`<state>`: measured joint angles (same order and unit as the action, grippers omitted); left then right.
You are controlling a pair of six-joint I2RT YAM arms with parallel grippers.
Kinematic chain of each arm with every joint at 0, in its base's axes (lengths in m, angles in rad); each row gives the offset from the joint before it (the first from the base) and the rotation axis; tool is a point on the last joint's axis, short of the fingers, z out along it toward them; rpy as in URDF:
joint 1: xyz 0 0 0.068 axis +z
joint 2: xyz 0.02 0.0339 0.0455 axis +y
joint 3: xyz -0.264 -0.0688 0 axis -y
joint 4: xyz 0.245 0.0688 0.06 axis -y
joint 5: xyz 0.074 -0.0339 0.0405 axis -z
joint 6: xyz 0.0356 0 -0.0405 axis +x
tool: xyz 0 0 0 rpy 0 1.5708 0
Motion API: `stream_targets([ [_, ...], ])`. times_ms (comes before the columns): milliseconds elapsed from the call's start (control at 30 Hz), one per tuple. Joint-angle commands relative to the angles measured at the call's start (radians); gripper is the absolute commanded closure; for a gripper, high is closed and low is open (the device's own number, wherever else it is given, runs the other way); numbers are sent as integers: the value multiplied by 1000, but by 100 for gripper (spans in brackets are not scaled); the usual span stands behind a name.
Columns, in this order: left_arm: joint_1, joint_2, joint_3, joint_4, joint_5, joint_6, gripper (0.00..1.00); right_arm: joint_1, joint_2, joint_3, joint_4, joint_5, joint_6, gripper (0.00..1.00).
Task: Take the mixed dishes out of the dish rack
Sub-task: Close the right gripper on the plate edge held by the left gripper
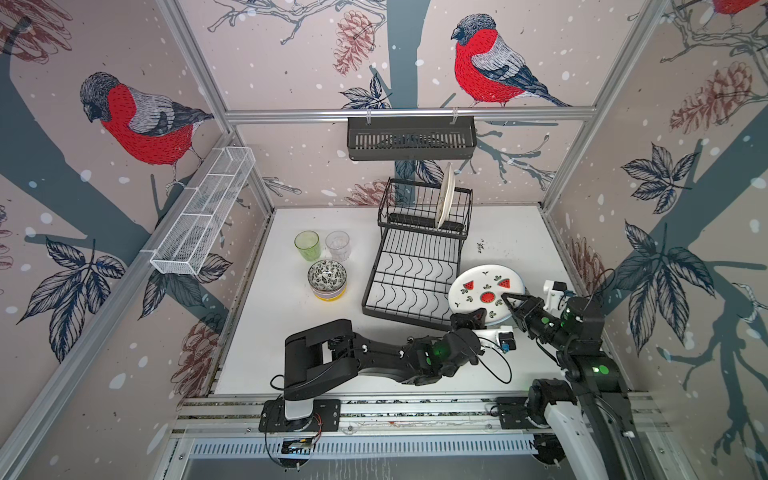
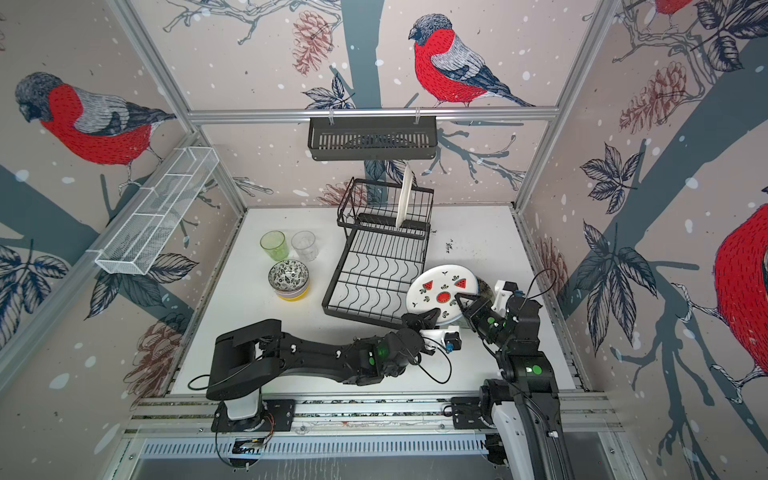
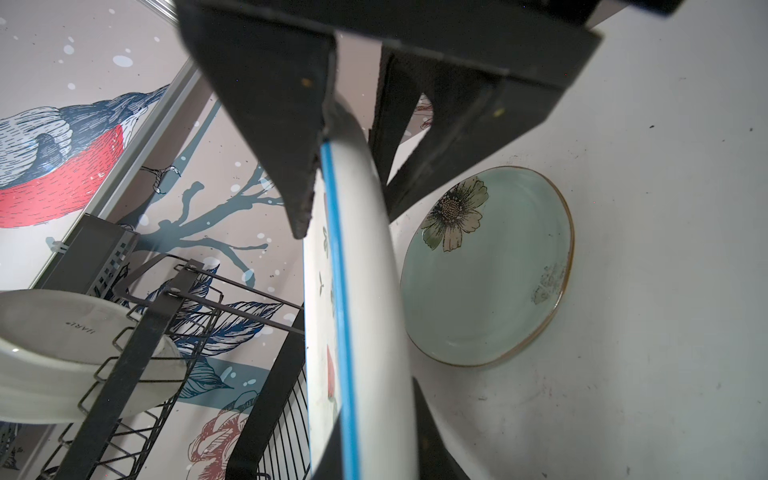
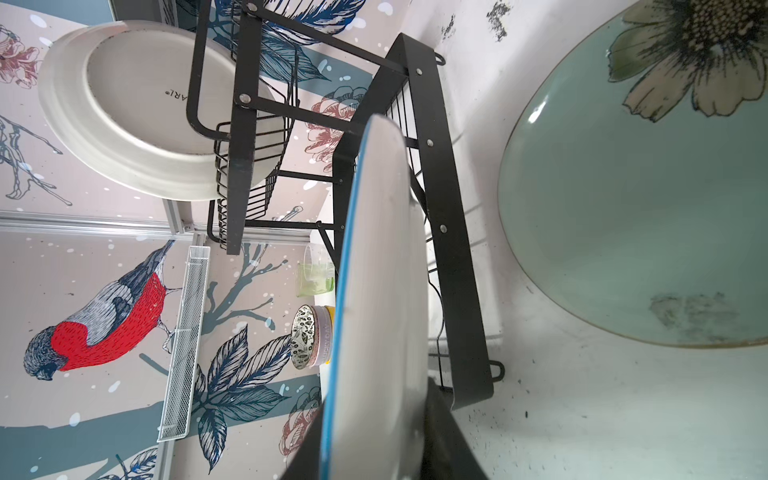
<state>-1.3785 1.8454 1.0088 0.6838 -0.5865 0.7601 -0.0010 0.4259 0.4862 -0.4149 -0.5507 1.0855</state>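
Your left fingers (image 3: 307, 137) pinch the fruit plate's (image 1: 484, 291) rim. The right fingers (image 1: 508, 300) appear closed further along the same rim, though that grip is partly hidden. Just beyond them, the green plate (image 3: 490, 282) lies on the desk (image 1: 291, 353). Glasses and bowls are out; 1 cream plate (image 1: 445, 199) remains in the rack (image 1: 415, 291).

Walls (image 1: 291, 62) papered pale pink with red-breasted birds, pinecones and blue-grey branches, framed by aluminium rails (image 1: 409, 113). White counter (image 1: 291, 340), scuffed and speckled with dark marks. Black slotted basket (image 1: 411, 139) hangs on the back rail; white mesh basket (image 1: 203, 212) along the side wall.
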Motion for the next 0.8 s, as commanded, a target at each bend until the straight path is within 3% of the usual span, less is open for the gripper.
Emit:
stream_targets([
  [0,-4,3,12,123,45,-19,100,1,5,9,100,-19,-54,97],
  [100,-5,8,11,124,45,-27,90,1,5,6,103,-14,-48,98],
  [200,-5,8,10,124,48,-38,65,0,6,6,105,-7,-40,99],
  [467,-3,-5,-6,132,59,-51,48,-8,1,-10,112,-2,0,100],
  [533,-4,-7,-6,138,52,-54,33,-11,-3,-16,114,3,6,100],
  [633,-3,-16,-37,147,44,-58,21,-16,-7,-26,117,6,17,100],
  [700,-3,-28,-52,154,40,-61,3,-20,-9,-30,122,10,25,100],
  [767,-2,-45,-69,163,46,-73,2,-22,-11,-31,123,19,28,100],
])
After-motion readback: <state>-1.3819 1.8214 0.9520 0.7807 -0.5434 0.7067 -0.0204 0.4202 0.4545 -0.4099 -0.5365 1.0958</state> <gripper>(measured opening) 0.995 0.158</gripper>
